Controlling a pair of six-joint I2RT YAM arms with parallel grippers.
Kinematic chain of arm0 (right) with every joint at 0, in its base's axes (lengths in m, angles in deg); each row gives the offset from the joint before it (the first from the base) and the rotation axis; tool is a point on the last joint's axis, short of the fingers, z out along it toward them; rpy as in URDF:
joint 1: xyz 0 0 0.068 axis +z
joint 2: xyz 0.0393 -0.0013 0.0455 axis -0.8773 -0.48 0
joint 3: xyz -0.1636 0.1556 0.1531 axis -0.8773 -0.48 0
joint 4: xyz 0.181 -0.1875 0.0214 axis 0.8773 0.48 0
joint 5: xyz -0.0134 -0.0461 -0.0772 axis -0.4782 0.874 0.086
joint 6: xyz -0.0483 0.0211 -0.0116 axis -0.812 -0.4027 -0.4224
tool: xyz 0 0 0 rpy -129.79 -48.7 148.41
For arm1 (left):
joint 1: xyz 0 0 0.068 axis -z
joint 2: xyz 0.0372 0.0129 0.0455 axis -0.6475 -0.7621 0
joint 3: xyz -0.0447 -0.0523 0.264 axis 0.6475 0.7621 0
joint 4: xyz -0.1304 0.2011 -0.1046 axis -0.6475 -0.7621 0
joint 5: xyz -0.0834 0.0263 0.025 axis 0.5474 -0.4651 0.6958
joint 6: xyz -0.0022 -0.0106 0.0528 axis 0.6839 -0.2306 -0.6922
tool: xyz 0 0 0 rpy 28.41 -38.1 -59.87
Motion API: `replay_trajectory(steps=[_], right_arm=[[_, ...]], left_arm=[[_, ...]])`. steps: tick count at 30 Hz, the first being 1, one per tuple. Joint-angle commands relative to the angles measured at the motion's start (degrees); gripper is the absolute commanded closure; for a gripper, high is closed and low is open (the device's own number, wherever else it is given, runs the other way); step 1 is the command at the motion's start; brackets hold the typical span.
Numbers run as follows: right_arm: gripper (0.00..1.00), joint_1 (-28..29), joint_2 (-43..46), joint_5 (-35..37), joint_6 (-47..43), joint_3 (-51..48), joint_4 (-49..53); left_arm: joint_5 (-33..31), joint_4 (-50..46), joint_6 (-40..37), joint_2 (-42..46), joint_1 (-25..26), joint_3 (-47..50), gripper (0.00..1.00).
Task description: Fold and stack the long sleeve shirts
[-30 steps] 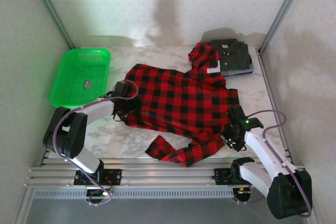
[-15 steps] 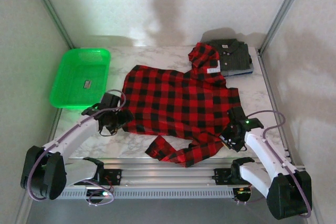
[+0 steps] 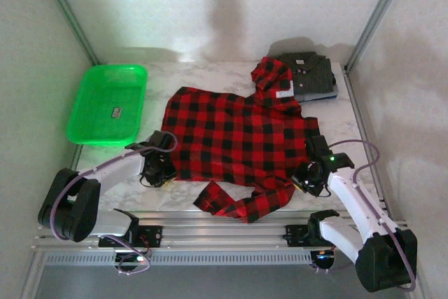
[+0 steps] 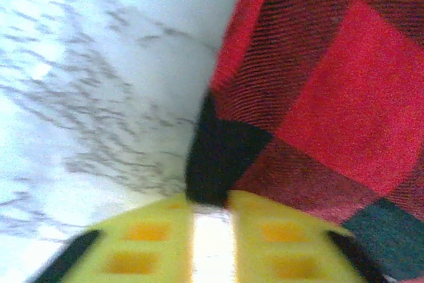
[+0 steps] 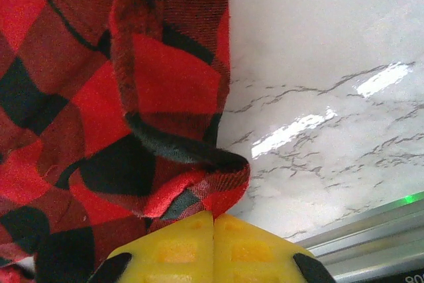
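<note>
Red plaid shirt [image 3: 238,134], edges pinched in both jaws

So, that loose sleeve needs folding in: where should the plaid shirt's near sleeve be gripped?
Pinch the cuff of the plaid flannel shirt's loose sleeve, coming from the near left: it lies flat on bare marble table, pointing left, clear of the body.

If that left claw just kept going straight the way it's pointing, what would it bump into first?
The plaid shirt: a dark corner of its edge sits right at the tips of the left claw, with more shirt beyond on the marble table. Whether it already touches is hard to tell.
</note>
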Motion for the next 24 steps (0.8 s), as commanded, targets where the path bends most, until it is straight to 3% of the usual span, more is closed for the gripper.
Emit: replay_trajectory(steps=[1,13,24], right_arm=[[1.0,-0.3,2.8,-3.5,-1.8,3.4,1.2],[1.0,-0.7,5.0,-4.9,-2.7,14.4,2.5],[1.0,-3.8,-0.8,-4.2,-4.9,16.8,1.8]], left_arm=[[-2.2,11.3,-1.3,-1.0,0.3,-3.2,0.97],[-7.8,3.3,-4.9,4.8,-2.7,-12.2,1.0],[-5.5,5.6,-6.9,4.0,-6.9,-10.7,1.0]])
